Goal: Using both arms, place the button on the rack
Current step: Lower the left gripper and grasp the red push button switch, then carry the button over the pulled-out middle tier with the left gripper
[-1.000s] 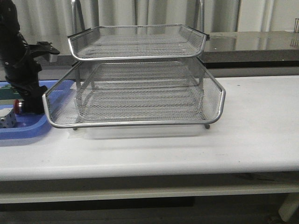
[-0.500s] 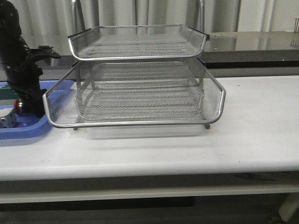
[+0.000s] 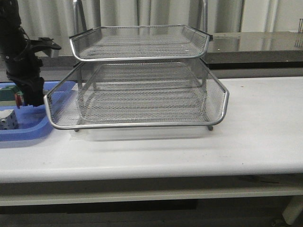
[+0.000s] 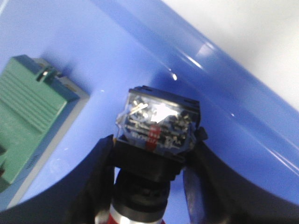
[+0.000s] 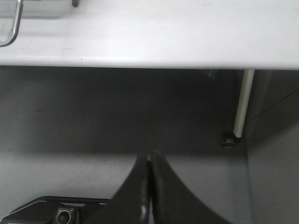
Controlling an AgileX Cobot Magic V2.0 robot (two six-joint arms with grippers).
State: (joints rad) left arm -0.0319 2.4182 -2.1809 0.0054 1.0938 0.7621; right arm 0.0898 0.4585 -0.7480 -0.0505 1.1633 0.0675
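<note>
Two left fingers (image 4: 96,175) clamp the button (image 4: 156,135) at its nine and three o'clock sides, above the blue tray (image 4: 140,60); the right fingers (image 5: 150,186) are pressed together, empty.

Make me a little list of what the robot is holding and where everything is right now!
left hand: shut on the button, lifted above the blue tray
button: red head toward the hand, clear block end pointing away
right hand: shut, empty, higher than the table top
rack: silver mesh tiers on the white table, all tiers look empty
blue tray: beside the rack's left side, holds a green block and a white cube
step left: button not yet on the rack
</note>
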